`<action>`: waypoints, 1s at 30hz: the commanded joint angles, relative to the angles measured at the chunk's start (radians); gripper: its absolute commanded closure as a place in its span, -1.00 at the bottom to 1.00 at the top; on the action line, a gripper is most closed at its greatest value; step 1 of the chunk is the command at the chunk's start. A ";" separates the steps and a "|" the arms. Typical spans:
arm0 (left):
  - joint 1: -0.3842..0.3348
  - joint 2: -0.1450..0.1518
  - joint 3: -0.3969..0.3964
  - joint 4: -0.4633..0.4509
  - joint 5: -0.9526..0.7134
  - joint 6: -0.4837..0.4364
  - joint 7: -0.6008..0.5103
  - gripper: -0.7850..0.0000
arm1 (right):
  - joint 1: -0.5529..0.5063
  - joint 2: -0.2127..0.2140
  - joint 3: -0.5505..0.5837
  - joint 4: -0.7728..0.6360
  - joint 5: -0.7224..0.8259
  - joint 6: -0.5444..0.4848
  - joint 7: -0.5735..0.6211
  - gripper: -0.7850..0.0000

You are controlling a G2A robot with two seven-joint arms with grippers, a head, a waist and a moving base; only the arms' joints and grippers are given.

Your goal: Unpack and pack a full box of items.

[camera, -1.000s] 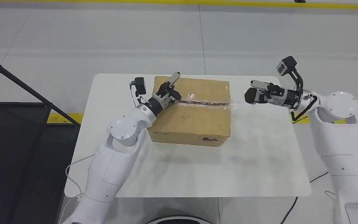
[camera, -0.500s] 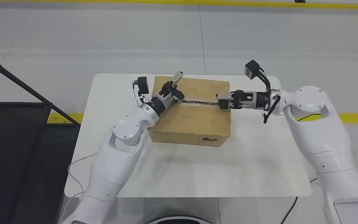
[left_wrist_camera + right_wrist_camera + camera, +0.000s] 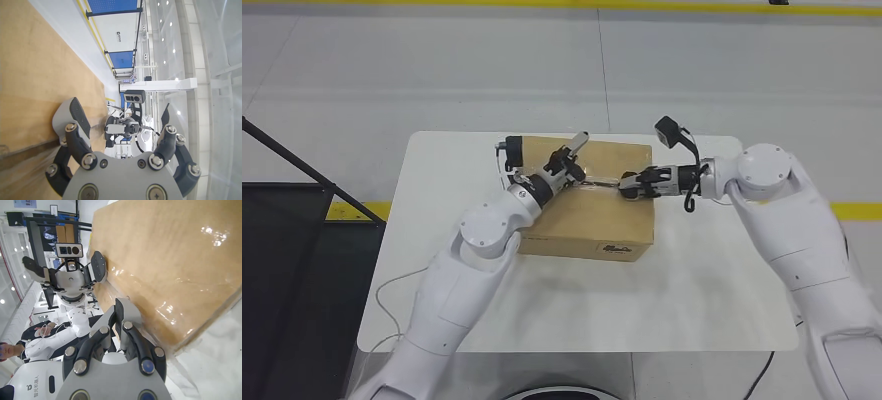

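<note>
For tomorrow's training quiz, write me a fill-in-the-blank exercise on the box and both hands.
1. The cardboard box stands on a ___ table.
2. The left hand is ___, with one finger against the box top.
3. The right hand is ___, its tips at the tape running along the top seam.

Missing words: white; open; shut.
</note>
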 commanded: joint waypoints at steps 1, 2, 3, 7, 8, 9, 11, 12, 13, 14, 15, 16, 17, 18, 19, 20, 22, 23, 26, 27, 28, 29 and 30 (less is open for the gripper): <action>-0.006 -0.001 0.008 0.004 0.003 0.002 0.002 -1.00 | 0.007 -0.004 -0.005 0.017 -0.007 -0.001 -0.010 0.88; -0.009 -0.002 0.012 0.006 0.004 0.002 0.002 -1.00 | 0.009 -0.005 -0.006 0.024 -0.006 -0.007 -0.010 0.92; -0.011 -0.003 0.016 0.008 0.004 0.002 0.003 -1.00 | 0.011 -0.006 -0.006 0.031 -0.005 -0.010 -0.006 0.95; -0.023 -0.006 0.034 0.017 0.009 0.008 0.005 -1.00 | 0.014 -0.005 0.004 0.051 -0.005 -0.024 0.002 1.00; -0.026 -0.008 0.039 0.020 0.011 0.009 0.007 -1.00 | 0.014 -0.004 0.007 0.055 -0.007 -0.024 0.006 1.00; -0.030 -0.009 0.044 0.024 0.012 0.010 0.006 -1.00 | 0.013 -0.003 0.010 0.057 -0.010 -0.025 0.012 1.00; -0.038 -0.011 0.055 0.032 0.014 0.012 0.007 -1.00 | 0.011 0.001 0.018 0.062 -0.013 -0.028 0.019 1.00; -0.042 -0.013 0.061 0.037 0.014 0.013 0.008 -1.00 | 0.008 0.003 0.023 0.065 -0.016 -0.029 0.022 1.00; -0.046 -0.014 0.066 0.041 0.015 0.014 0.009 -1.00 | 0.006 0.006 0.028 0.068 -0.018 -0.030 0.025 1.00; -0.050 -0.016 0.072 0.045 0.015 0.014 0.009 -1.00 | 0.003 0.008 0.034 0.071 -0.019 -0.031 0.027 1.00; -0.054 -0.017 0.077 0.050 0.015 0.014 0.010 -1.00 | -0.001 0.011 0.040 0.075 -0.020 -0.032 0.028 1.00; -0.059 -0.019 0.083 0.055 0.015 0.014 0.011 -1.00 | -0.004 0.013 0.046 0.079 -0.019 -0.034 0.029 1.00; -0.063 -0.020 0.088 0.060 0.014 0.014 0.012 -1.00 | -0.008 0.015 0.053 0.083 -0.016 -0.037 0.030 1.00; -0.067 -0.022 0.093 0.065 0.014 0.014 0.013 -1.00 | -0.012 0.018 0.061 0.088 -0.010 -0.042 0.031 1.00; -0.071 -0.023 0.098 0.069 0.014 0.014 0.014 -1.00 | -0.016 0.020 0.068 0.092 -0.007 -0.046 0.032 1.00; -0.076 -0.025 0.104 0.074 0.013 0.014 0.015 -1.00 | -0.020 0.023 0.076 0.097 -0.004 -0.051 0.033 1.00; -0.085 -0.029 0.115 0.084 0.013 0.014 0.017 -1.00 | -0.029 0.028 0.090 0.105 0.003 -0.061 0.037 1.00; -0.090 -0.031 0.121 0.089 0.013 0.014 0.017 -1.00 | -0.032 0.030 0.097 0.110 0.007 -0.064 0.039 1.00; -0.105 -0.037 0.139 0.109 0.010 0.013 0.022 -1.00 | -0.045 0.037 0.116 0.125 0.021 -0.078 0.045 1.00; -0.110 -0.040 0.145 0.116 0.009 0.011 0.025 -1.00 | -0.048 0.038 0.122 0.131 0.024 -0.081 0.046 1.00; -0.115 -0.042 0.151 0.123 0.008 0.011 0.026 -1.00 | -0.051 0.040 0.127 0.136 0.027 -0.085 0.048 1.00; -0.121 -0.045 0.157 0.129 0.006 0.010 0.029 -1.00 | -0.054 0.041 0.131 0.142 0.030 -0.088 0.048 1.00; -0.126 -0.047 0.163 0.136 0.005 0.009 0.031 -1.00 | -0.057 0.043 0.135 0.147 0.034 -0.093 0.050 1.00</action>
